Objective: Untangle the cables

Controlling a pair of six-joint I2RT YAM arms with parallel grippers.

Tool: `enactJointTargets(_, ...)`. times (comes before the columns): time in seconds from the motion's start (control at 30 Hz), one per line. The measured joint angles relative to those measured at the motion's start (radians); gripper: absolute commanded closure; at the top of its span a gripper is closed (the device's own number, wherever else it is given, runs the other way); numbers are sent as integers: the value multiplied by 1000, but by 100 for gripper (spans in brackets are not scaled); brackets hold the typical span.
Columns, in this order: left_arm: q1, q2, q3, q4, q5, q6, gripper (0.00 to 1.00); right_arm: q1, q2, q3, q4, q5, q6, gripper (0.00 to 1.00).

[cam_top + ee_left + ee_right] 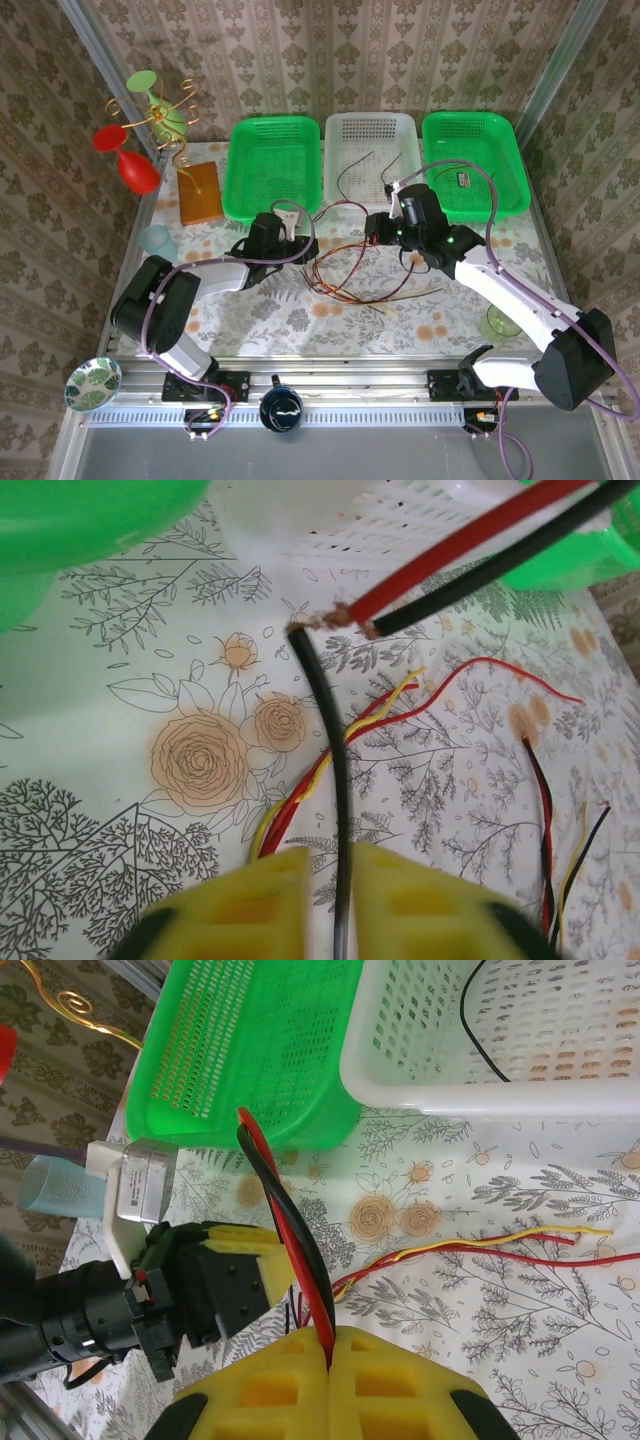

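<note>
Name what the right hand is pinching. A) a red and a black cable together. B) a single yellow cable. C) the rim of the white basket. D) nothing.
A: in the right wrist view the right hand is shut on the red and black cables, which rise side by side out of it.

Along the table's far edge stand a green basket, a white basket and a second green basket. A brown block lies near the far-left corner; a pale blue cup sits at the left edge.
</note>
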Motion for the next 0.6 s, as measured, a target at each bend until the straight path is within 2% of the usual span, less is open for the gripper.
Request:
enactJointTargets(0.33,-2,0,0,-7,-51,8,100,-24,-37,97,-53,23,-32,100)
enactJointTargets(0.6,-2,0,0,-27,-67,8,100,-90,-131,161,-111,68,-72,100)
